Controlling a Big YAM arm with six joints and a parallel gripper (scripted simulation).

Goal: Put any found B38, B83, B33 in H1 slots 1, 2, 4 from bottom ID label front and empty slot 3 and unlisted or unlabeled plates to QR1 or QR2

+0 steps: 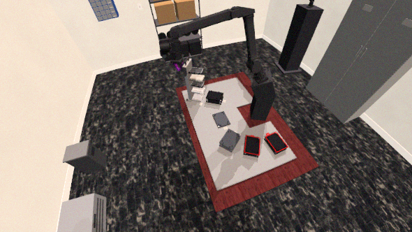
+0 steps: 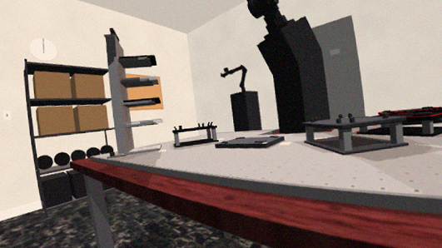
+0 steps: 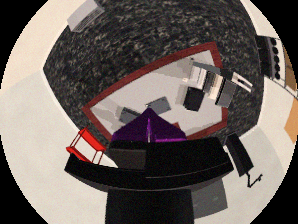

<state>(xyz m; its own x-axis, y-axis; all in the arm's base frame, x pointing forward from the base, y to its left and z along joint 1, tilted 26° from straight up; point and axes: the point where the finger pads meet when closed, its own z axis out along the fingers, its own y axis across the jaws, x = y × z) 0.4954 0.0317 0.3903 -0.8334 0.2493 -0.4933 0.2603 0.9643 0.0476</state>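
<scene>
The plate hotel H1 (image 1: 195, 82) stands at the far left corner of the deck, a grey post with four shelves. In the exterior view the hotel (image 2: 120, 96) shows a thick dark plate on the top shelf (image 2: 138, 61) and thinner pale and dark slabs on the shelves below (image 2: 141, 101). No labels are readable. My gripper (image 1: 179, 66) hangs in the air on the near side of the hotel, near the deck's left edge. Its purple fingers (image 3: 149, 125) are shut together with nothing between them.
A black nest (image 1: 214, 96) sits beside the hotel, then a flat grey nest (image 1: 221, 119) and a raised grey nest (image 1: 230, 140). Two red-framed quarantine nests (image 1: 252, 145) (image 1: 276, 142) lie at the near right. The arm's black base (image 1: 262, 94) stands on the right edge.
</scene>
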